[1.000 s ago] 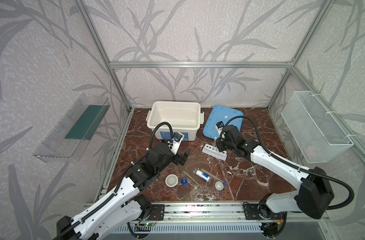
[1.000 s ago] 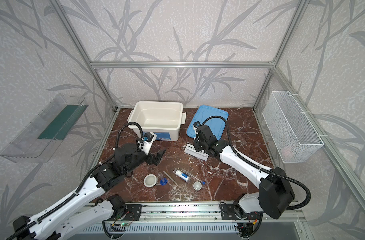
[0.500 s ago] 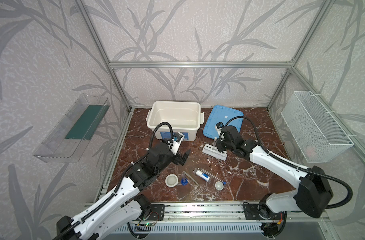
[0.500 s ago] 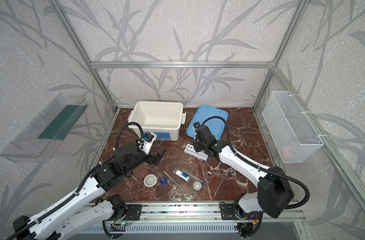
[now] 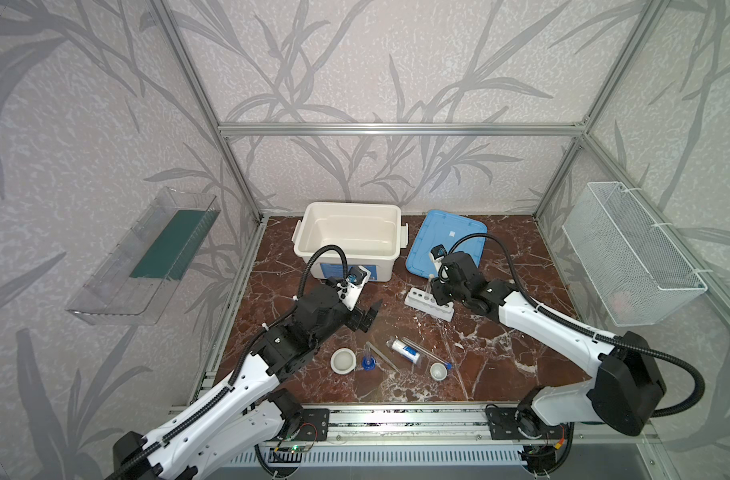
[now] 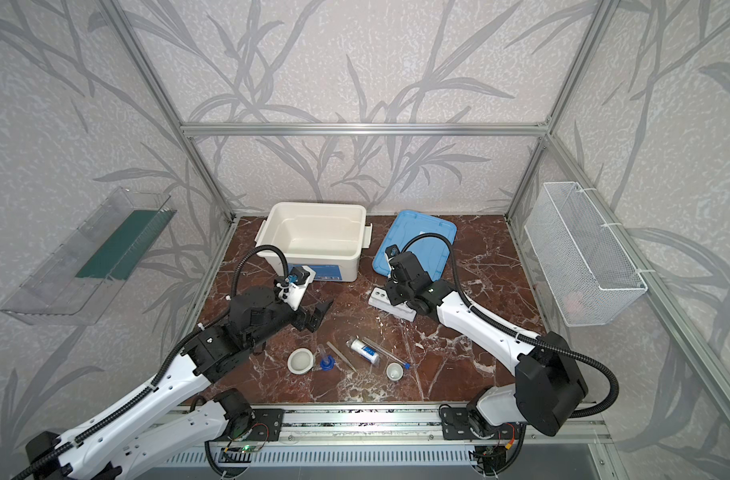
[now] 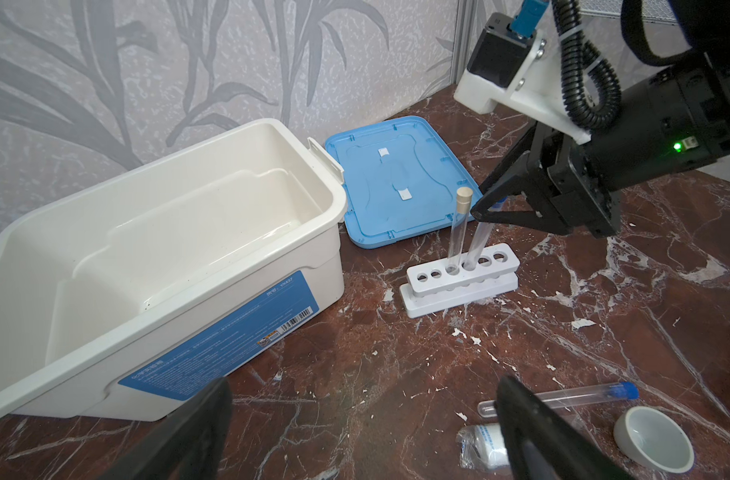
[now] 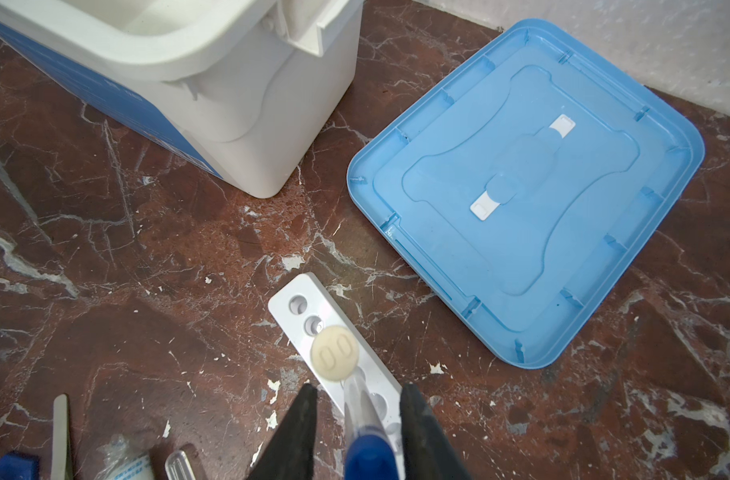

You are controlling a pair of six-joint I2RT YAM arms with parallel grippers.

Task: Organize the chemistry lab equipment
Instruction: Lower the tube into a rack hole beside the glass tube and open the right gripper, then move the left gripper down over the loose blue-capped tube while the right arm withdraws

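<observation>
Right gripper [image 8: 359, 388] has let go — blue-capped test tube [image 8: 369, 457] stands racked between its jaws

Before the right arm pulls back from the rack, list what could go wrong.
1. The blue-capped tube leans in its hole in the rack, between the open jaws of the right gripper; a sideways retreat could drag it out or tip the rack.
2. The cream-capped tube stands in the next hole, close enough for a jaw to knock.
</observation>
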